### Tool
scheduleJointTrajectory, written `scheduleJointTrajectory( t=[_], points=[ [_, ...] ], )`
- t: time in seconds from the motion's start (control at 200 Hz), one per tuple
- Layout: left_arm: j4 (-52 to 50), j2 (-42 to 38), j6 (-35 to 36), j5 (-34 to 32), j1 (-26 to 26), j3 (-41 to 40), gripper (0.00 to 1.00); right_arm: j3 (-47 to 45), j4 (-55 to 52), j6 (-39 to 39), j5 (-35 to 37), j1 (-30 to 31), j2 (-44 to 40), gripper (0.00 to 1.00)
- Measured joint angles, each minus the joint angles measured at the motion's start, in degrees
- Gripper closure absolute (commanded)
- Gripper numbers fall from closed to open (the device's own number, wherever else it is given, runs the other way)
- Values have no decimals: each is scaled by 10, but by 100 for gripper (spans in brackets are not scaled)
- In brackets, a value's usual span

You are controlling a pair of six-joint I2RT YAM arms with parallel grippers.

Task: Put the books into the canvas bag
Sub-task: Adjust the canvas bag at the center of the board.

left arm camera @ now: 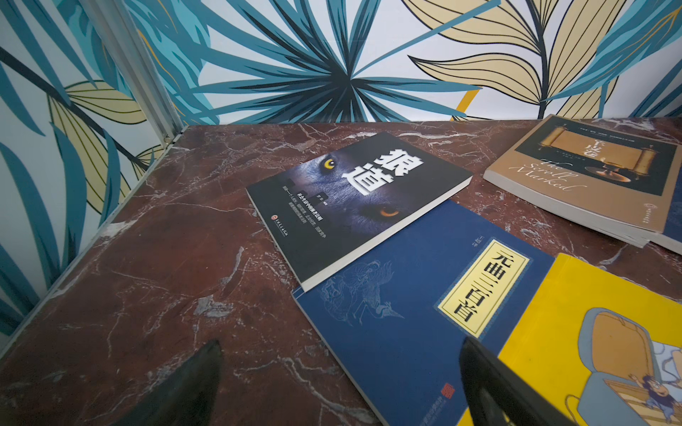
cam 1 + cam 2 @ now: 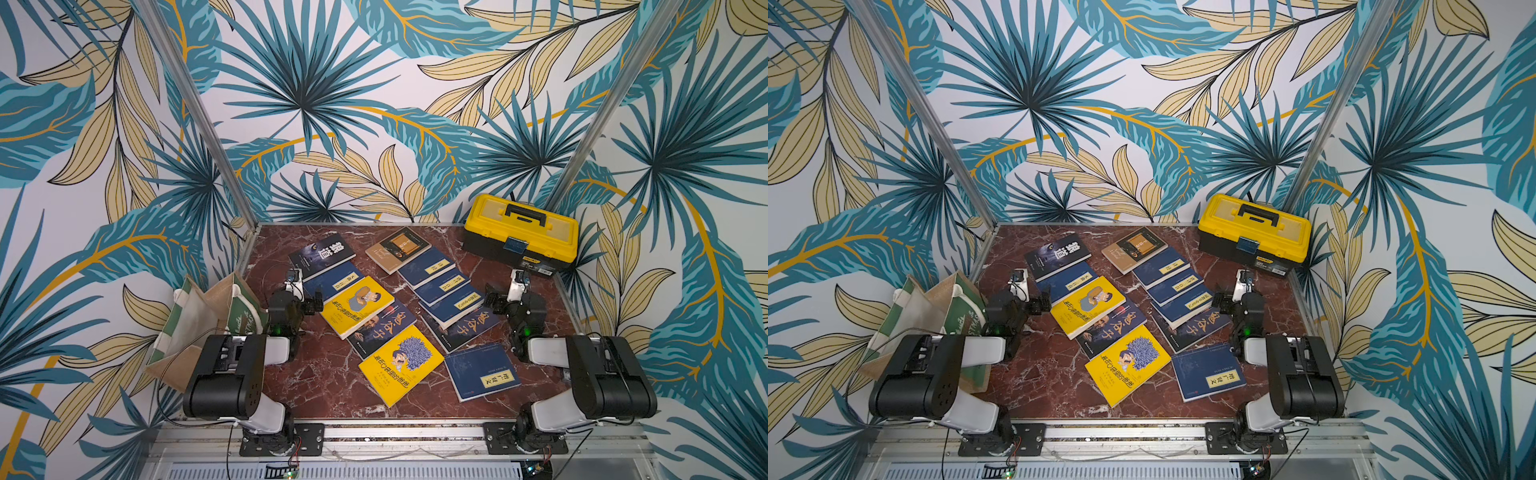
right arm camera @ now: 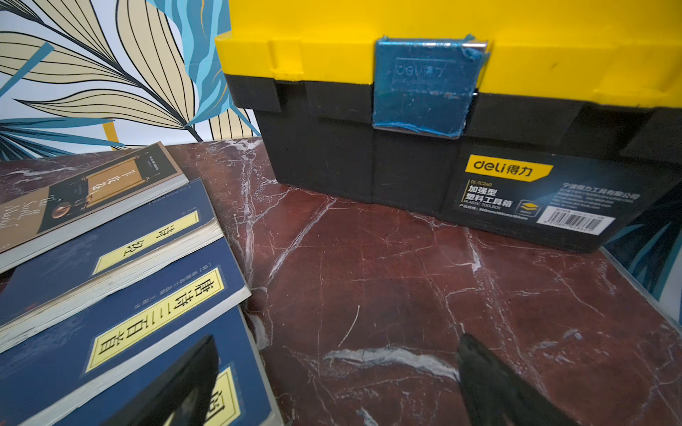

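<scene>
The left gripper (image 1: 337, 348) and right gripper (image 3: 336, 341) both hang wide apart, empty. Thin navy and yellow paperback books (image 2: 401, 365) lie overlapped in the middle; the boxy tan jute canvas bag (image 2: 195, 320) with green stripes sits beside the left arm. Best pinch a topmost book's free edge first.
</scene>
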Motion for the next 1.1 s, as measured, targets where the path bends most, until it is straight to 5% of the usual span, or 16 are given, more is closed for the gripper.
scheduleJointTrajectory(
  t=[0.476,0.756,0.962,1.097],
  points=[
    [0,0,0,0,0,0,0,-3,5,1,4,0,-2,0],
    [-30,-45,19,47,0,0,0,-91,59,7,46,0,-99,0],
    [-193,-187,-1,58,0,62,0,-20,-88,51,66,0,-227,0],
    [-365,-264,-33,38,-1,176,1,110,-296,105,45,0,-255,0]
  ],
)
